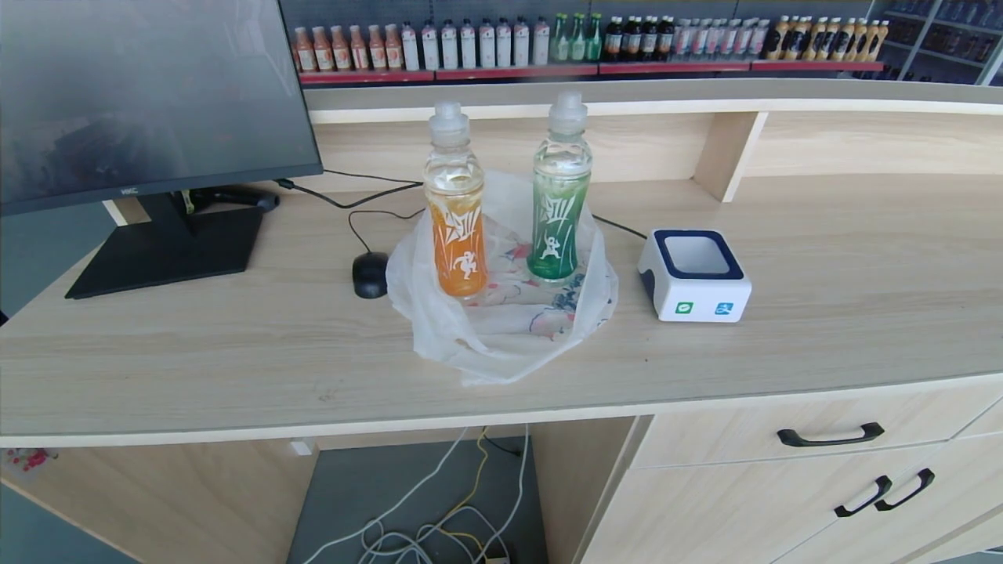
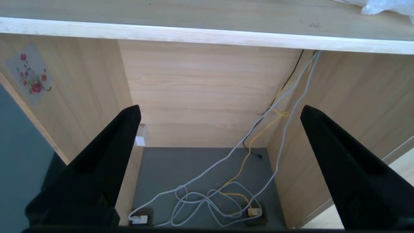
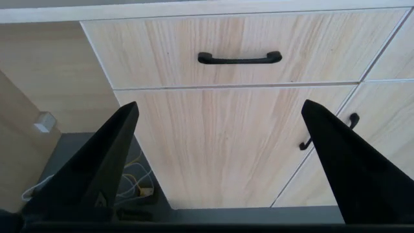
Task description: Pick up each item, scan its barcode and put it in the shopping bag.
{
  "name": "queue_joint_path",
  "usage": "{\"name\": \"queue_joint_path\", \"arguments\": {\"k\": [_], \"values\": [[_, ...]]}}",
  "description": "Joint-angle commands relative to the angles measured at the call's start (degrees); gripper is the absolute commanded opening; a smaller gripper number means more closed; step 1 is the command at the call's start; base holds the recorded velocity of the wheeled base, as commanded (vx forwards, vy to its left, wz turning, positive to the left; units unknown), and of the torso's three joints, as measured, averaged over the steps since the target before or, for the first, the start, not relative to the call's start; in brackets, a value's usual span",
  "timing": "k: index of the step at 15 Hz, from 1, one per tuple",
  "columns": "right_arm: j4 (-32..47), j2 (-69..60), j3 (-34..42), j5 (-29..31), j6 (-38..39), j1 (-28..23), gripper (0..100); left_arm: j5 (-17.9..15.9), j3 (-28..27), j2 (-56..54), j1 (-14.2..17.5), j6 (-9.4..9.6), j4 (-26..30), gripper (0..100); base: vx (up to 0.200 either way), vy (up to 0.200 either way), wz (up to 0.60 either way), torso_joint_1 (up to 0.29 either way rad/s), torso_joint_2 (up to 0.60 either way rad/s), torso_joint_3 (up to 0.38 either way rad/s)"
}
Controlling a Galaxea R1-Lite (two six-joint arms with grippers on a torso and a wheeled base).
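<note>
An orange-drink bottle (image 1: 456,205) and a green-drink bottle (image 1: 559,192) stand upright side by side in a thin, crumpled white shopping bag (image 1: 501,313) on the wooden counter (image 1: 235,360). The white barcode scanner (image 1: 693,274) sits just right of the bag. My left gripper (image 2: 217,120) is in front of the counter, at about the height of its top, facing the open knee space, open with nothing between its fingers. My right gripper (image 3: 220,116) is also at about that height, facing the drawer fronts, open and holding nothing.
A monitor (image 1: 149,102) on a black stand (image 1: 168,247) fills the counter's back left. A black mouse (image 1: 369,274) lies left of the bag, its cable trailing back. Cables (image 2: 220,188) lie on the floor under the counter. Drawers with black handles (image 3: 239,58) are at the right.
</note>
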State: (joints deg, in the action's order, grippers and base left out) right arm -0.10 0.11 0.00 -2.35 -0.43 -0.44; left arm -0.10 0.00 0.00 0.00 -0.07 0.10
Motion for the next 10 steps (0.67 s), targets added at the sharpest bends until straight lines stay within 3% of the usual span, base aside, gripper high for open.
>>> {"name": "queue_joint_path", "arguments": {"k": [1, 9, 10], "values": [[0.0, -0.1, 0.0, 0.0, 0.0, 0.0, 100, 0.0, 0.0, 0.0, 0.1, -0.01, 0.0, 100, 0.0, 0.0, 0.0, 0.0, 0.0, 0.0], [0.0, -0.1, 0.0, 0.0, 0.0, 0.0, 100, 0.0, 0.0, 0.0, 0.1, -0.01, 0.0, 100, 0.0, 0.0, 0.0, 0.0, 0.0, 0.0], [0.0, -0.1, 0.0, 0.0, 0.0, 0.0, 100, 0.0, 0.0, 0.0, 0.1, -0.19, -0.1, 100, 0.0, -0.2, 0.0, -0.002, 0.0, 0.002]]}}
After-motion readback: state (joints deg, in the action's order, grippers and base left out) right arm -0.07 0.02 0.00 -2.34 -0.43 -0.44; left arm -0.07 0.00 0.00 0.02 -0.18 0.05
